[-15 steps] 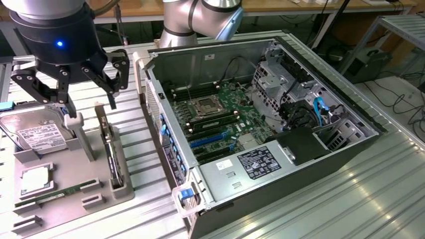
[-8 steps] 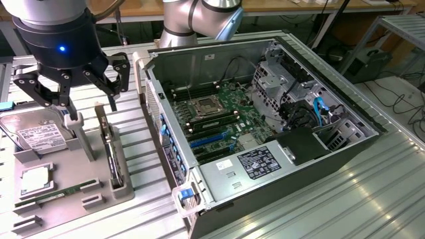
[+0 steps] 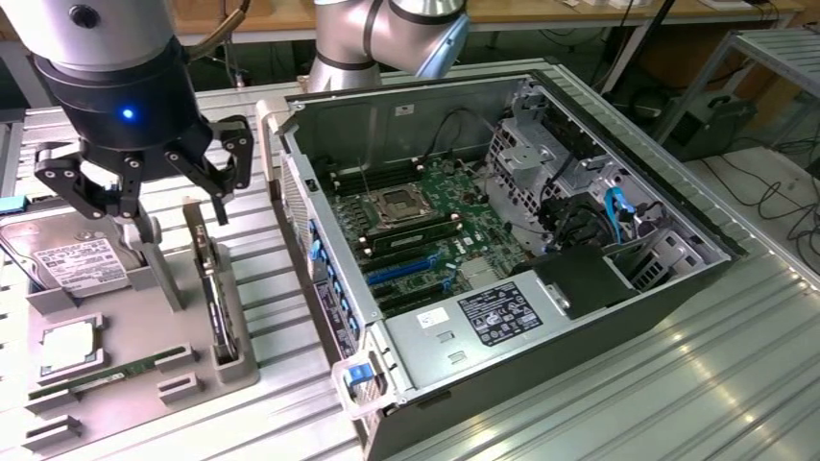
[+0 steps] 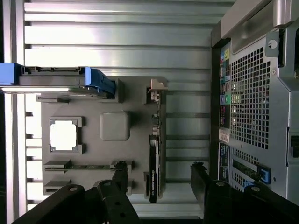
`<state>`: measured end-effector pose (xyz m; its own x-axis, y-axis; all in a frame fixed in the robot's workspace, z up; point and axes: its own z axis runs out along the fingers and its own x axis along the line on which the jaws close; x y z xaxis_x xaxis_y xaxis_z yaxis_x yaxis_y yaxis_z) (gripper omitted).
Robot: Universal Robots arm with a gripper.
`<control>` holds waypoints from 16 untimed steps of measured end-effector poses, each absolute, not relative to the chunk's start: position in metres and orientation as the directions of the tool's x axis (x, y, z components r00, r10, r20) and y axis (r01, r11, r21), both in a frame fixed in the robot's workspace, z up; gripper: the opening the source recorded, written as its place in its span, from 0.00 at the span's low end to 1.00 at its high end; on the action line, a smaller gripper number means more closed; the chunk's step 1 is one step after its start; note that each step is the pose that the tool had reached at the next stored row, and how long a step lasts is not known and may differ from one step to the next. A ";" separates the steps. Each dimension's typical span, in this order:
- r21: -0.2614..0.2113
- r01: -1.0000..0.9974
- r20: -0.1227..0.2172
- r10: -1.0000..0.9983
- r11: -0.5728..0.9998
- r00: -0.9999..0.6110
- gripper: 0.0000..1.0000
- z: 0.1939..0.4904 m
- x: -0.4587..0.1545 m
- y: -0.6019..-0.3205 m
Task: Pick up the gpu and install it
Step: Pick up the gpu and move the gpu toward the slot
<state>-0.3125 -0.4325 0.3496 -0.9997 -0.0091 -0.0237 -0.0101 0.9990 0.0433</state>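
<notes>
The gpu [image 3: 211,288] stands on edge in a slot of the grey fixture tray [image 3: 173,336], not yet lifted. The tray sits just beside the open computer case [image 3: 384,125], on the exterior view's left. The card's long axis runs along the tray, roughly parallel to the case's near side. I have the gripper [image 3: 154,206] hanging above it, apart from it, jaws spread. In the wrist view the card lies between the two fingers [image 4: 120,184], lengthwise to their faces. I judge they would close across its thickness.

Lab — slatted aluminium bench [image 3: 717,384], open computer case [image 3: 372,125]
</notes>
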 end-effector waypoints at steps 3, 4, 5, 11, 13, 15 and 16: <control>0.044 -0.013 -0.024 -0.012 0.999 -1.000 0.66 0.347 -0.312 -0.434; 0.044 -0.014 -0.024 -0.013 0.999 -1.000 0.66 0.346 -0.312 -0.434; 0.044 -0.015 -0.024 -0.014 0.999 -1.000 0.66 0.345 -0.312 -0.434; 0.044 -0.020 -0.024 -0.019 0.999 -1.000 0.66 0.341 -0.312 -0.436; 0.044 -0.023 -0.024 -0.021 0.999 -0.999 0.66 0.339 -0.312 -0.437; 0.044 -0.025 -0.024 -0.024 0.999 -0.999 0.66 0.337 -0.312 -0.438; 0.045 -0.026 -0.024 -0.025 0.999 -0.999 0.66 0.336 -0.312 -0.438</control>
<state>-0.3125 -0.4380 0.3355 -0.9994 -0.0246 -0.0239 -0.0256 0.9987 0.0445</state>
